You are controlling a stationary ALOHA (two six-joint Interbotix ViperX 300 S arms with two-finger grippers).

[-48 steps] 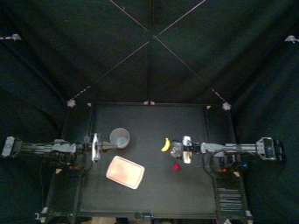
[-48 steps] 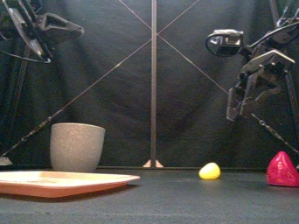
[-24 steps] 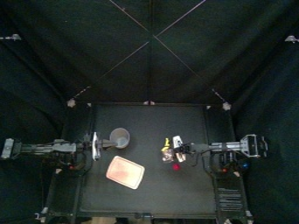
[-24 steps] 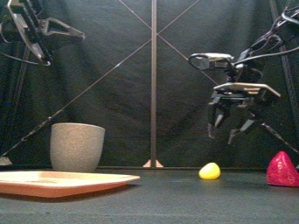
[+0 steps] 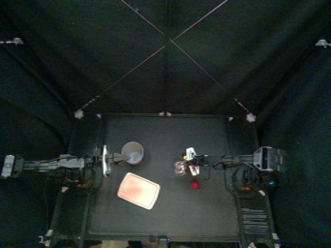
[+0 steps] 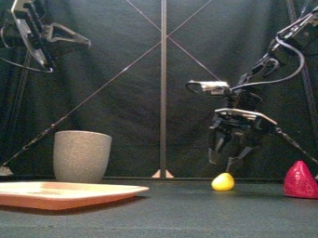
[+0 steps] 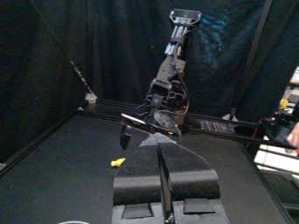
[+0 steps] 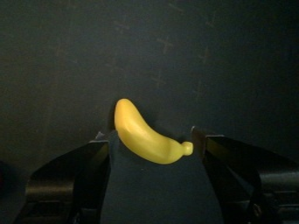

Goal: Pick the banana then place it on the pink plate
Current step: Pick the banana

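Banana (image 6: pixel 222 181): yellow toy on the worktop (image 6: pixel 187 218), lower right of centre, front view. Right hand (image 6: pixel 231 160): just above it, jaws apart. Left hand (image 7: pixel 162 156): upper left, raised, jaws together. Pink tray (image 6: pixel 62 193): lower left, well apart from the banana.

Smooth plastic banana (image 8: pixel 149 137) against a matt black table (image 6: pixel 187 218).
The yellow toy shows a soft gloss; the pink tray (image 6: pixel 69 193) looks smooth and slightly shiny, the grey cup (image 6: pixel 82 155) matt and speckled like stone, the back curtain (image 6: pixel 125 56) dull black cloth.
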